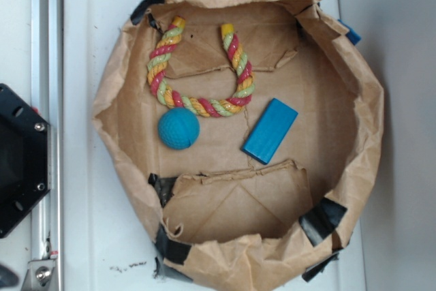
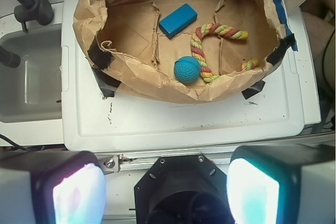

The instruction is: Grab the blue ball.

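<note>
Item: my gripper, fingers spread wide and holding nothing, well short of the paper-walled nest. Item: blue ball, ahead of me and slightly right, just past the near wall, touching the rope toy; a blue block lies farther ahead. Approach, I judge: clear the wall, descend straight down, keep the rope outside my fingers. A sphere; no long axis or heading.

I see a teal-blue dimpled ball, a plain blue block, a red-yellow-green twisted rope, and a brown paper tray with black tape patches.
</note>
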{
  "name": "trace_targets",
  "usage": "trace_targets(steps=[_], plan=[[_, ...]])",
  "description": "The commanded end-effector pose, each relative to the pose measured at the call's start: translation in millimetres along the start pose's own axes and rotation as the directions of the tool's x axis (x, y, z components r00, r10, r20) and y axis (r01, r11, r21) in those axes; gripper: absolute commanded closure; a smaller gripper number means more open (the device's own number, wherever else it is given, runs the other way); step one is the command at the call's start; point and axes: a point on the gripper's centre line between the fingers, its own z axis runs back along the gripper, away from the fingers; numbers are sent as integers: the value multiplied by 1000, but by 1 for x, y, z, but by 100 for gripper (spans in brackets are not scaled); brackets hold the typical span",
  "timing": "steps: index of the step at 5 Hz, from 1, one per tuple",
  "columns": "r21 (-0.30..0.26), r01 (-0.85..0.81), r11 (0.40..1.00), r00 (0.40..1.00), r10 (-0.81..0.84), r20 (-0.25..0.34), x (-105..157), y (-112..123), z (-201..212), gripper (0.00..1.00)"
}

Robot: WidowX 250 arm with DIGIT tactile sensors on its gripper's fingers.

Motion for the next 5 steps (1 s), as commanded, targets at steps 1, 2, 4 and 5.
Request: trace_targets(steps=[1,2,4,5], plan=[[0,0,1000,1000,0,0,0,0,0,0],[-20,-73,997,997,73,3,50,11,-6,0],[-7,-180,984,983,180,-22,120,51,-37,0],[0,-237,972,972,237,-3,117,54,-70,0]])
